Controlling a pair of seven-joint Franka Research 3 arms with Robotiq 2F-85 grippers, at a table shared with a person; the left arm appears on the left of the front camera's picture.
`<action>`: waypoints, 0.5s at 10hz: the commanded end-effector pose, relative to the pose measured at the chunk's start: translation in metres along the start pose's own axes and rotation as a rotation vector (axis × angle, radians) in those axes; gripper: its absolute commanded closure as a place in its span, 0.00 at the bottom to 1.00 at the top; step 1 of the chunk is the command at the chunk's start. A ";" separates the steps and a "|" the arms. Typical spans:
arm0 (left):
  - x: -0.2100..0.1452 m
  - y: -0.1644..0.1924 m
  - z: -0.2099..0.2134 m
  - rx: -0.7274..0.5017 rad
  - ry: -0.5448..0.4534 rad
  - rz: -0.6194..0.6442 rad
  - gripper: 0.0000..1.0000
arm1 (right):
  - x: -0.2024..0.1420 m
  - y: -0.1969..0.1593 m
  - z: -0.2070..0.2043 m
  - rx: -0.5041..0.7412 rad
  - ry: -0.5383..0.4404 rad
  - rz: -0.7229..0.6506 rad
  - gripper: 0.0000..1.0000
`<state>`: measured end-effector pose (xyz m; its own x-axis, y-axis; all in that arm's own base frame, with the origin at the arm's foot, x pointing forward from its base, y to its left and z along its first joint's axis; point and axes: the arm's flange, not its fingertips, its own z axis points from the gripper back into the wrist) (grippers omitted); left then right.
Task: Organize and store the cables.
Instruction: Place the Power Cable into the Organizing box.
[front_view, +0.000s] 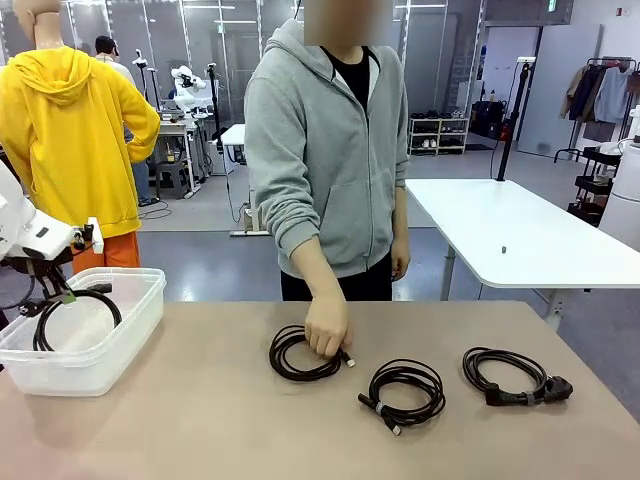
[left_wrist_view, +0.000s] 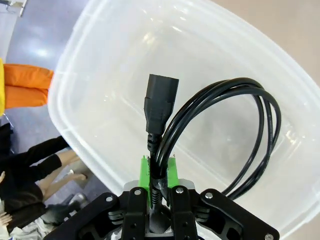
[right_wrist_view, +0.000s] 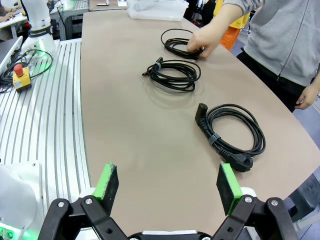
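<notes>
From my remote station: my left pincer (left_wrist_view: 158, 167) is clamped tight on a coiled cable (left_wrist_view: 225, 115), held over the clear plastic tub (front_view: 130, 335). My right pincer (right_wrist_view: 167, 187) hovers wide open and empty above the counter (front_view: 200, 420). The person's hand (front_view: 326, 325) touches the left coil (front_view: 283, 365). The middle coil (front_view: 437, 390) and the right coil (front_view: 478, 372) lie apart from it.

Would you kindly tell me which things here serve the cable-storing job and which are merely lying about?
Job: held cable in the shut left tool; clear bin; left coil under the person's hand; middle coil; right coil.
Lying about: red-button box; white table behind.
</notes>
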<state>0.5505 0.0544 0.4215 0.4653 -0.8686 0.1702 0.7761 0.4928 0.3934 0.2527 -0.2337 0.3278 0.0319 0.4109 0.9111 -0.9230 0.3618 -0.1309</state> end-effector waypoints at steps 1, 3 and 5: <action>0.005 -0.009 -0.006 -0.023 0.030 0.042 0.85 | 0.001 -0.001 0.000 -0.005 -0.005 0.000 0.00; 0.008 -0.011 -0.007 -0.027 0.048 0.053 0.51 | 0.001 -0.001 0.000 -0.005 -0.005 0.000 0.00; 0.012 -0.010 -0.003 -0.013 0.049 0.060 0.16 | 0.001 -0.001 0.000 -0.005 -0.005 0.000 0.00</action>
<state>0.5499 0.0396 0.4091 0.5106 -0.8431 0.1688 0.7611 0.5346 0.3673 0.2527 -0.2337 0.3278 0.0319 0.4109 0.9111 -0.9230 0.3618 -0.1309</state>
